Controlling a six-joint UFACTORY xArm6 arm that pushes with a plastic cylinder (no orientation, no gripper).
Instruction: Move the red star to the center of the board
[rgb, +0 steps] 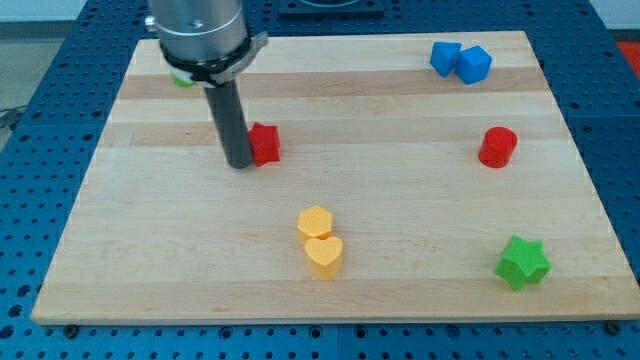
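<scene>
The red star (265, 143) lies on the wooden board (400, 210), left of the middle and a little toward the view's top. My tip (240, 163) stands right against the star's left side, touching it or nearly so. The rod partly hides the star's left edge.
A red cylinder (497, 147) stands at the right. Two blue blocks (460, 62) sit together at the top right. A green star (522, 262) is at the bottom right. A yellow hexagon (314, 222) and yellow heart (323, 256) touch at bottom centre. A green block (181, 78) peeks out behind the arm.
</scene>
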